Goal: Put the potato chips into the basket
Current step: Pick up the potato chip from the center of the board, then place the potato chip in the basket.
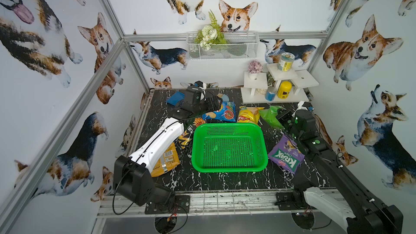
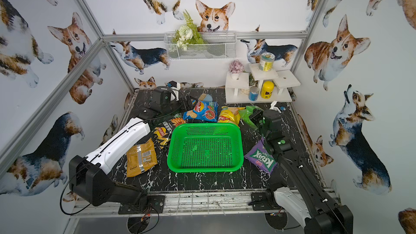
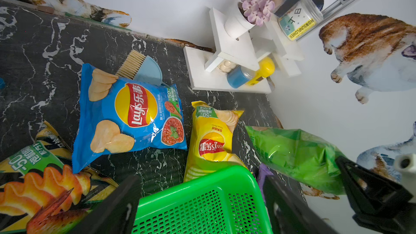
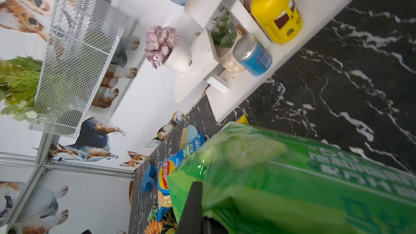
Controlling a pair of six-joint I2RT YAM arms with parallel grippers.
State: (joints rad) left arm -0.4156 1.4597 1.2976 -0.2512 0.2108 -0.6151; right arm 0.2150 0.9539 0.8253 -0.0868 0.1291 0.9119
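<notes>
Grip: right tool [image 1: 281, 115] clamps the green bag [image 1: 269, 114] at its end; basket [image 1: 227, 125] lies just left of it. Left tool [image 1: 215, 105] stands released beside blue bag [image 1: 221, 114].

Corgi-print walls [image 1: 148, 7], black marble tabletop [image 1: 225, 182]

**Bystanders at the back of the booth**

Up on the back wall hangs a white wire basket [image 1: 234, 48], with white flowers and fern [image 1: 209, 34] spilling from its left end. In the far right corner stands a white stepped stand [image 1: 305, 81]. It has a labelled jar [image 1: 286, 61] on top and potted purple flowers [image 1: 255, 68] on the left step. A yellow can [image 1: 284, 89] and a blue can [image 1: 270, 93] sit side by side on its base. On the black marble table [image 1: 225, 181], a blue dustpan [image 1: 174, 98] lies far left, and a little brush [image 3: 149, 70] lies further along. Corgi wallpaper [image 1: 236, 16] runs all round.
</notes>
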